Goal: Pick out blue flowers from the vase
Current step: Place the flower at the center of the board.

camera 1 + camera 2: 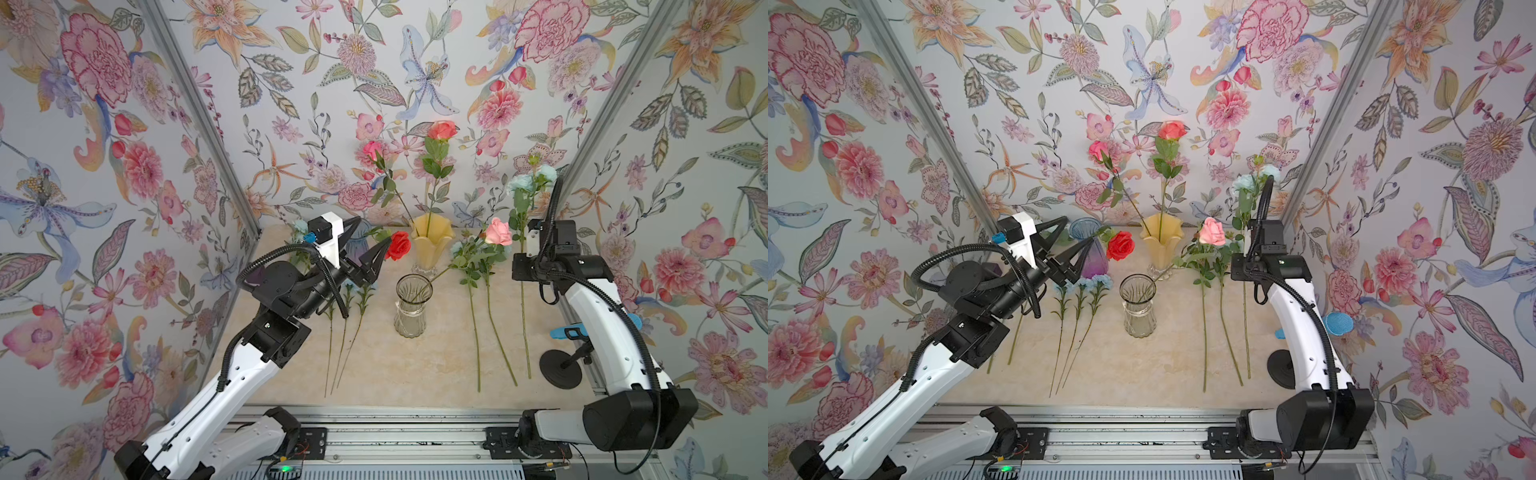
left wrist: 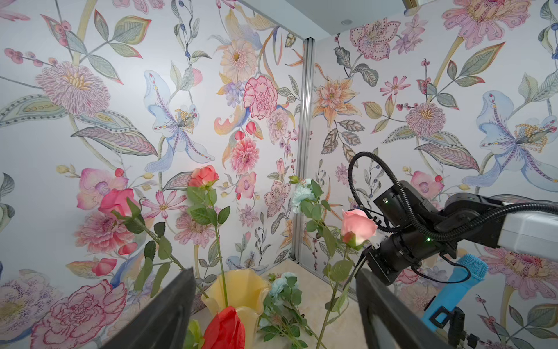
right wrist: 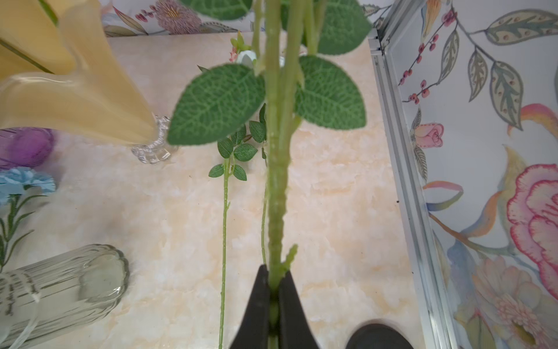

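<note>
While left claw (image 1: 375, 228) gapes empty, right claw (image 3: 274, 270) pinches stem (image 3: 276, 196), apparently of blue flower (image 1: 524, 183).

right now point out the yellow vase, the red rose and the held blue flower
yellow vase (image 1: 432, 249): in a top view, front wall
red rose (image 1: 400, 245): in a top view, bloom centre
blue flower (image 1: 520, 183): in a top view, one pale bloom

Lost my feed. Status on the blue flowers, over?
Left gripper open, empty, by red rose. Right gripper shut on blue spray, upright. Pink rose leans close beside.
</note>
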`<state>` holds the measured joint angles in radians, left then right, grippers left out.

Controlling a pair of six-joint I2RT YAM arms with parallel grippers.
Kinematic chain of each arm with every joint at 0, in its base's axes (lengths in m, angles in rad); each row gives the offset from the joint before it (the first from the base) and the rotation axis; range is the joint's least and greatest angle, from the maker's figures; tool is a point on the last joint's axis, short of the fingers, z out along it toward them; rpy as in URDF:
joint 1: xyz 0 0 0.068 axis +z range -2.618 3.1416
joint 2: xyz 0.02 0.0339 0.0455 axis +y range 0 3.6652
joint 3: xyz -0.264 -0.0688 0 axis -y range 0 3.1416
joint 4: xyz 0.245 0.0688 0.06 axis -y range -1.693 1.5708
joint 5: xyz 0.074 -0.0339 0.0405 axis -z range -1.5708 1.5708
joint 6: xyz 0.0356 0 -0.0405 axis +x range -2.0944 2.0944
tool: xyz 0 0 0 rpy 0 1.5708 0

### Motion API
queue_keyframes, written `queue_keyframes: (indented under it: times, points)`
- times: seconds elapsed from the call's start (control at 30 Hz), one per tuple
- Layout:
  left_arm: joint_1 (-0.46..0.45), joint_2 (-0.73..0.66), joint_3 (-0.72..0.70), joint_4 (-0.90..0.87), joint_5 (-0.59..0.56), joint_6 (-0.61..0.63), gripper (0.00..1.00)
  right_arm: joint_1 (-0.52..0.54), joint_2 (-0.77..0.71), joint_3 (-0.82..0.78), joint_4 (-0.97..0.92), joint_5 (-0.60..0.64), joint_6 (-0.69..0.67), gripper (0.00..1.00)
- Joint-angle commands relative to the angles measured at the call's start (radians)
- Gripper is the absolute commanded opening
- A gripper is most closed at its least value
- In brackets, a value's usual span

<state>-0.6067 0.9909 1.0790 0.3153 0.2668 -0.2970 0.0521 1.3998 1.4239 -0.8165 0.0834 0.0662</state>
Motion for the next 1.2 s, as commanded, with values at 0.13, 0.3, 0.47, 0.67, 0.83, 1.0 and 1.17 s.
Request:
queue_keyframes:
  times: [0.13,0.3,0.47,0.67,0.83,1.0,1.17]
  points:
    - [0.01,-0.011,-0.016,0.014,-0.026,0.035,0.85,-0.049,0.175,-0.033,0.083,0.126,-0.013,0.0]
    - [0.012,0.0,-0.022,0.01,-0.063,0.05,0.86,-0.077,0.277,-0.058,0.153,0.155,-0.034,0.0]
    - [0.012,0.003,-0.023,0.002,-0.07,0.06,0.87,-0.081,0.373,-0.081,0.238,0.184,-0.045,0.0]
    - [0.016,-0.004,-0.021,-0.015,-0.075,0.07,0.85,-0.087,0.438,-0.123,0.31,0.211,-0.055,0.0]
    - [0.016,0.01,-0.015,-0.008,-0.05,0.06,0.85,-0.097,0.501,-0.112,0.318,0.214,-0.063,0.0]
    - [0.016,0.012,-0.015,-0.011,-0.051,0.062,0.85,-0.103,0.533,-0.102,0.318,0.209,-0.069,0.02]
    - [0.016,0.013,0.005,-0.053,-0.049,0.075,0.81,-0.093,0.522,-0.106,0.319,0.181,-0.063,0.2]
